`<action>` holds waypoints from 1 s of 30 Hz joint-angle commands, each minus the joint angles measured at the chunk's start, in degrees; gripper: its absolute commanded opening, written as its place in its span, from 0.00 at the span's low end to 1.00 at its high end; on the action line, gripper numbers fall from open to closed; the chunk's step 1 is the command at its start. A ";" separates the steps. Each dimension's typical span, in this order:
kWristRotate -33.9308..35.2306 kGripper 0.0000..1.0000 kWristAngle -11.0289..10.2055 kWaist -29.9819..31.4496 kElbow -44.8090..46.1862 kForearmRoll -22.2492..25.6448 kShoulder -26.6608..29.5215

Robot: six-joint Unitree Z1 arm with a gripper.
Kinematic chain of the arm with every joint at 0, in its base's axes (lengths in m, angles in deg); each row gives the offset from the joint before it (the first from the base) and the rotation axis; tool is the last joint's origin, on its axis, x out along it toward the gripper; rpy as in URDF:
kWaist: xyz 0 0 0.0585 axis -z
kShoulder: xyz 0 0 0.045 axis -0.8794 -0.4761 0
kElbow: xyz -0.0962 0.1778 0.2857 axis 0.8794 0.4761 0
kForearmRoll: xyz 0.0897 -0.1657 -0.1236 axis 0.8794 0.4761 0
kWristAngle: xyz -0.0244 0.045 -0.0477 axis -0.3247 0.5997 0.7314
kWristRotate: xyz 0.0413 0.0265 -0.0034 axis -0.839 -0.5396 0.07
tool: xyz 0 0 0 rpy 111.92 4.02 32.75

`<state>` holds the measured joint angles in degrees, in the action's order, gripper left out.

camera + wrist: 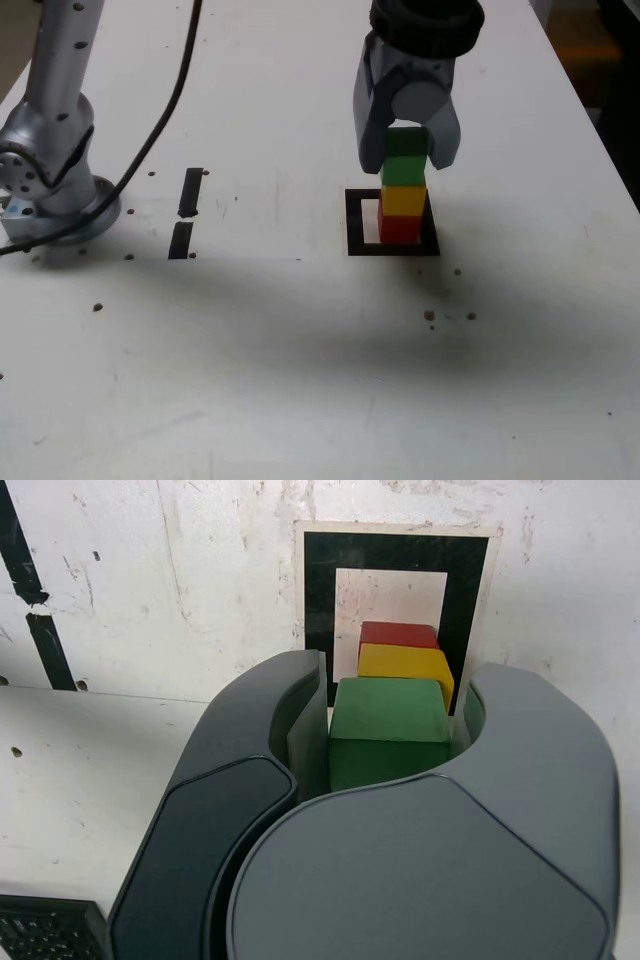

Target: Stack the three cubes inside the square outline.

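Cubes: green [405, 143] atop yellow [403, 201] atop red [400, 229], inside outline [357, 222] on table [300, 350]. Small, rigid, matte, probably light; tower tips easily. Best held on flat opposite sides. Hand [405, 140] clamped on green.

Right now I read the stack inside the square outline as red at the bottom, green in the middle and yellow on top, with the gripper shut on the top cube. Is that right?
Not quite: the order is wrong. The exterior view shows the red cube at the bottom, the yellow cube in the middle and the green cube on top. The gripper is shut on the green cube, inside the square outline.
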<state>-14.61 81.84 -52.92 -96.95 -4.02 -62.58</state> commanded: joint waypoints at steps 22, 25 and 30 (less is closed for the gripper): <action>-0.52 1.00 0.40 0.88 -1.59 3.75 5.04; -1.59 1.00 -0.03 1.88 1.03 5.80 11.52; -3.21 1.00 -0.63 2.33 14.02 6.05 24.64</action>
<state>-17.70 81.40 -50.53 -88.48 1.89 -48.03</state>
